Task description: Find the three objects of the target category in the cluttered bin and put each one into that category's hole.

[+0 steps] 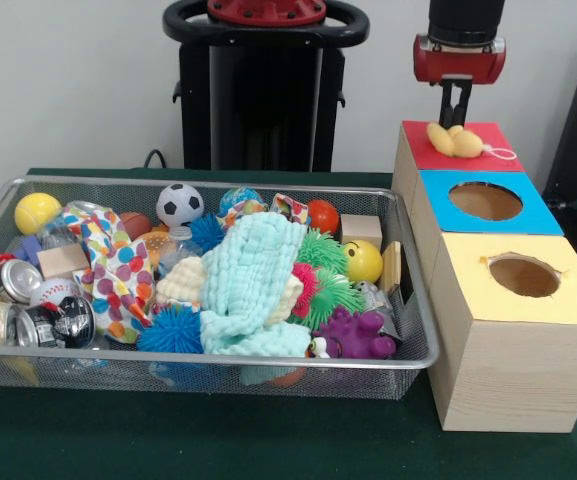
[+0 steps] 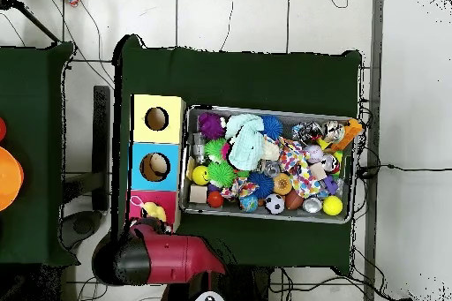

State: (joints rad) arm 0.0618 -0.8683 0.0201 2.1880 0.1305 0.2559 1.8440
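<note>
My gripper (image 1: 455, 122) hangs straight down over the far wooden box, the one with the red surround (image 1: 493, 135). Its fingers stand close together on the top of a pale yellow plush animal (image 1: 455, 142). The plush rests on the red surround and covers the hole. In the overhead view the plush (image 2: 152, 210) lies on the red top (image 2: 138, 200), with the red arm (image 2: 168, 258) just beside it. The wire mesh bin (image 1: 218, 182) is piled with toys; it also shows in the overhead view (image 2: 265, 109). I can make out no tan teddy bear in it.
The blue-surround hole (image 1: 485, 201) and the yellow-surround hole (image 1: 524, 275) lie nearer the camera in the same row of boxes. The bin holds a mint knitted cloth (image 1: 253, 285), spiky balls (image 1: 171, 330), a small football (image 1: 179, 204), cans (image 1: 18, 282) and a purple toy (image 1: 353, 335).
</note>
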